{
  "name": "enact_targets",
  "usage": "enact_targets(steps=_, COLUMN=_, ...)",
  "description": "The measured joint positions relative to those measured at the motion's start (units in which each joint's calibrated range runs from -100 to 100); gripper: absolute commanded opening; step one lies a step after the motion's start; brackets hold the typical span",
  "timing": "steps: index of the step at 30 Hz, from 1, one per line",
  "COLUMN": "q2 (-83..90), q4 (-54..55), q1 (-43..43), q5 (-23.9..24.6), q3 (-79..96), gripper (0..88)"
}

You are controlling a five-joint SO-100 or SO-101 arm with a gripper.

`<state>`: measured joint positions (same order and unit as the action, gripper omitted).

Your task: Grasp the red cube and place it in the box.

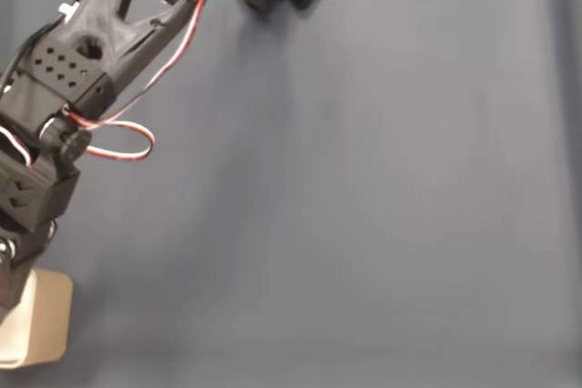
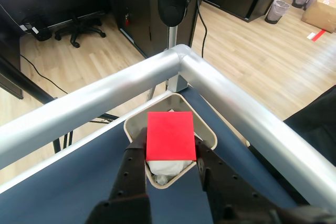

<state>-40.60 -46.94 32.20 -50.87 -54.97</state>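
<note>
Over the box, we see the red cube clamped in the gripper.
At 7 o'clock in the fixed view, the box (image 1: 45, 329) sits partly under the arm (image 1: 64, 88) on the dark blue table (image 1: 364, 206). In the wrist view, the gripper (image 2: 170, 156) pinches the red cube (image 2: 170, 136) right above the box (image 2: 207, 132) near the metal rail (image 2: 105, 93) corner.

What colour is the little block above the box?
Bright red: the small matte red cube, clearest in the wrist view.
</note>
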Motion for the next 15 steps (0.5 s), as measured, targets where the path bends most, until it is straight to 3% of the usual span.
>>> enact_targets(steps=15, q2=-0.2, q4=0.4, q1=0.2, q5=0.1, q3=0.0, gripper=0.0)
